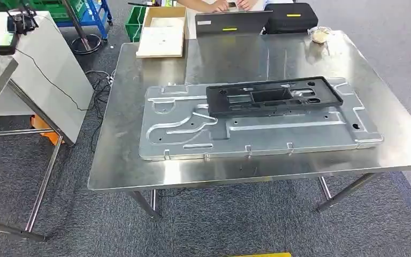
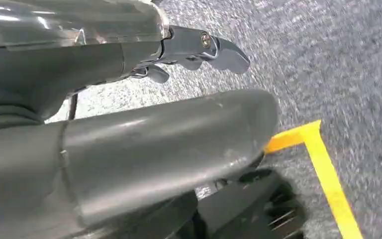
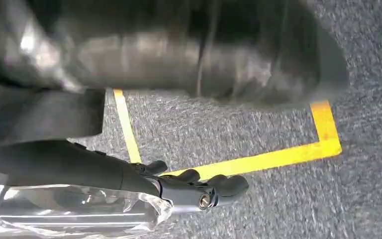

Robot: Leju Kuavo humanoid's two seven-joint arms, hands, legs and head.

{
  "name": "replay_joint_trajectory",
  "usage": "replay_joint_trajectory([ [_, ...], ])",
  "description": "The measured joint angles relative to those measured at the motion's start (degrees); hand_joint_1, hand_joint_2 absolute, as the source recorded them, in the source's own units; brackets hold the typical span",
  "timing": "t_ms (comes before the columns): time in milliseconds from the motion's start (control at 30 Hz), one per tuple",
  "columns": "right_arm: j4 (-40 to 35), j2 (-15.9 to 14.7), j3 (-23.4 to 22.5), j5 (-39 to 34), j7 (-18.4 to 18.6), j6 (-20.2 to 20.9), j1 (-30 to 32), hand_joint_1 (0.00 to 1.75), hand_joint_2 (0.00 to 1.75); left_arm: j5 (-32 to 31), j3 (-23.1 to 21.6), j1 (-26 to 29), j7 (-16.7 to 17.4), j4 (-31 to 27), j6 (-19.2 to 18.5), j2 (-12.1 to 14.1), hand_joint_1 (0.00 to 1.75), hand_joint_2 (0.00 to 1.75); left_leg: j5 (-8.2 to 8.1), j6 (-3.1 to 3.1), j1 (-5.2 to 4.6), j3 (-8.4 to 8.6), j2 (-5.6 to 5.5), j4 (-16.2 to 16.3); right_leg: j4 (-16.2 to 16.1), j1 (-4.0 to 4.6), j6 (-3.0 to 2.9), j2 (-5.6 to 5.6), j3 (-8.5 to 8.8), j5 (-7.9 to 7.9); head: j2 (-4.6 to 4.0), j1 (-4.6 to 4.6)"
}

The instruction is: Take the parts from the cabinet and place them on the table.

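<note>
A black plastic frame (image 1: 274, 96) lies on top of a large stamped metal panel (image 1: 257, 128), both flat on the steel table (image 1: 139, 166). The left hand (image 2: 129, 144) and right hand (image 3: 179, 184) hang above grey carpet (image 3: 278, 209) with yellow tape (image 3: 258, 159), fingers apart, holding nothing

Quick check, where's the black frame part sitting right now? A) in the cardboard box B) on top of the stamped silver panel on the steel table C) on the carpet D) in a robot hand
B: the black frame part lies flat on the stamped silver panel, which rests on the steel table.
</note>
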Motion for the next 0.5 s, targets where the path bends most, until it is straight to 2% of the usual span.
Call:
replay_joint_trajectory([
  [33,0.0,0.2,0.0,0.1,0.0,0.0,0.0,0.00,1.75,0.0,0.0,0.1,0.1,0.0,0.0,0.0,0.00,0.00,-1.62,-0.17,0.08,-2.06,0.01,4.4,0.0,0.04,-0.01,0.00,-0.05,0.00,0.00,0.00],
  [67,0.0,0.6,0.0,0.2,0.0,0.1,0.0,0.00,1.75,0.0,0.0,0.3,0.3,0.0,0.1,0.0,0.00,0.00,-1.82,-0.24,0.10,-3.11,0.02,6.6,0.1,0.06,-0.01,0.02,-0.05,0.00,0.02,0.00],
  [100,0.0,0.7,0.0,0.5,0.0,0.1,0.1,0.00,1.75,0.0,0.0,0.4,0.4,0.0,0.2,0.0,0.00,0.00,-0.59,-0.22,0.11,-2.76,0.01,5.7,0.1,0.06,-0.01,0.07,0.00,-0.01,0.00,0.00],
  [133,0.0,1.0,0.0,0.7,0.0,0.2,0.1,0.00,1.75,0.1,0.1,0.4,0.6,0.0,0.3,0.0,0.00,0.00,2.00,-0.07,0.10,-1.01,0.01,1.8,0.1,0.06,0.03,0.11,0.06,-0.03,0.02,0.00],
  [167,0.1,1.2,0.1,0.9,0.0,0.2,0.1,0.00,1.75,0.2,0.1,0.3,1.0,0.0,0.3,0.0,0.00,1.75,4.58,0.17,0.10,1.35,0.01,-3.1,0.2,0.06,0.09,0.16,0.15,-0.07,0.00,-0.02],
  [200,0.1,1.6,0.2,1.1,0.1,0.2,0.0,0.00,1.75,0.2,0.2,0.3,1.6,0.0,0.5,0.0,0.00,1.75,7.31,0.58,0.07,4.42,0.00,-9.3,0.3,0.09,0.20,0.21,0.26,-0.14,0.02,0.00],
  [233,0.1,2.0,0.4,1.4,0.2,-0.1,0.1,0.00,1.75,0.2,0.2,0.2,2.0,0.0,0.6,0.1,0.00,1.75,6.97,0.98,-0.19,5.72,-0.03,-12.4,0.3,0.17,0.37,0.18,0.22,-0.18,0.00,0.00],
  [267,0.1,2.2,0.5,1.7,0.3,-0.5,0.0,0.00,1.75,0.2,0.3,0.2,2.4,0.0,0.8,0.1,0.00,1.75,7.31,1.20,-0.42,5.47,-0.03,-12.5,0.4,0.35,0.87,0.23,0.12,-0.16,0.00,0.00],
  [333,0.1,2.6,1.0,2.2,0.7,-1.5,0.1,0.00,1.75,0.2,0.5,0.3,3.1,0.0,0.9,0.1,0.00,1.75,7.29,1.38,-0.55,5.32,-0.04,-12.3,0.3,0.24,1.45,0.19,0.14,-0.03,0.00,0.00],
  [367,0.2,2.8,1.2,2.4,0.9,-1.9,0.1,0.00,1.75,0.2,0.6,0.4,3.3,0.0,0.9,0.1,0.00,1.75,7.52,1.75,-0.54,5.32,-0.04,-12.6,0.0,0.29,1.79,0.19,0.25,0.15,0.02,0.00],
  [400,0.2,2.9,1.3,2.6,1.0,-2.2,0.1,0.00,1.75,0.2,0.7,0.3,3.3,0.0,0.9,0.0,0.00,1.75,8.22,2.46,0.19,5.83,0.10,-13.5,0.4,0.33,2.18,0.18,0.17,-0.21,0.00,0.00],
  [433,0.2,3.0,1.4,2.7,1.0,-2.3,0.1,0.00,1.75,0.4,0.8,0.3,3.3,0.0,0.9,-0.1,0.00,1.75,8.43,2.86,0.15,5.86,0.17,-13.7,1.7,0.34,2.23,0.12,-0.37,-1.50,0.00,0.05],
  [467,0.2,3.2,1.4,2.8,0.9,-2.3,0.1,0.00,1.75,0.6,1.0,0.2,3.3,0.0,0.9,-0.1,0.00,1.75,8.55,3.12,0.14,5.69,0.21,-13.7,4.9,0.25,2.29,0.14,-1.83,-3.85,0.00,0.02],
  [500,0.3,3.2,1.4,2.8,0.9,-2.2,0.1,0.00,1.75,0.6,1.1,0.2,3.5,0.0,0.9,-0.3,0.00,1.75,8.55,3.13,0.07,5.57,0.25,-13.7,9.6,0.20,2.46,0.13,-4.01,-6.46,0.00,0.02],
])
